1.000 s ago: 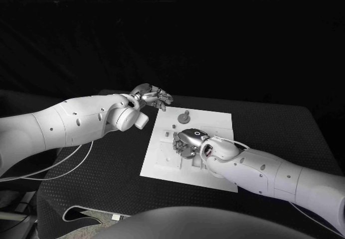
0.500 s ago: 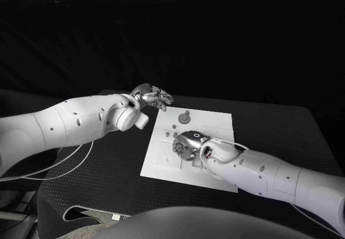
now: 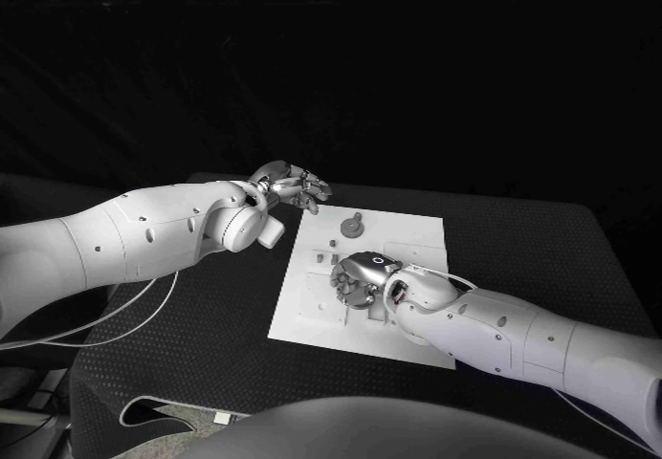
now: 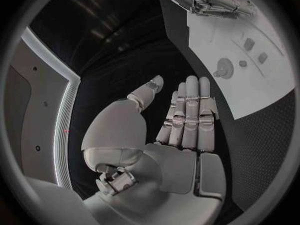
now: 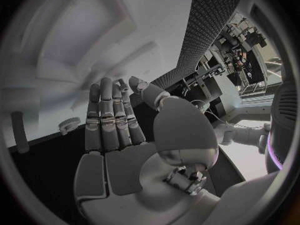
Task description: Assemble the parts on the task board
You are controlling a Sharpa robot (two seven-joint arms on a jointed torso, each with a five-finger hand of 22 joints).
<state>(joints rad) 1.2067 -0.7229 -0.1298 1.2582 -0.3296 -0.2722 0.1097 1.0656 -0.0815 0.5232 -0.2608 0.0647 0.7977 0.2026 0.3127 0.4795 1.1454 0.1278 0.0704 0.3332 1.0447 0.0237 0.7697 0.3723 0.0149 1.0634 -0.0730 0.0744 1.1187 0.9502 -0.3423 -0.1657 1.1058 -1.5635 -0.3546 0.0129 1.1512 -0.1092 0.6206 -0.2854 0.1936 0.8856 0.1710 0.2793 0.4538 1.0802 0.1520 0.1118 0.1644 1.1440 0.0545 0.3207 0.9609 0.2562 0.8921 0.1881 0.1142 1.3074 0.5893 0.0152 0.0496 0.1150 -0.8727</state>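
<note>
Silver and empty, the left hand [image 3: 290,185] hovered over the black table [image 3: 180,325] just off the far left corner of the task board [image 3: 311,311], its fingers [image 4: 190,110] straight and released, thumb apart. A round part [image 3: 353,227] stood on the board just beyond those fingertips, toward the right. Nearer the middle, the right hand [image 3: 364,279] hung low over the board, palm down; its fingers [image 5: 112,117] lay curled and together, grasping nothing, with small parts [image 3: 333,256] just off their tips.

Black textured table [image 3: 207,344], dark bkgd, white cable [image 3: 103,320] on left
</note>
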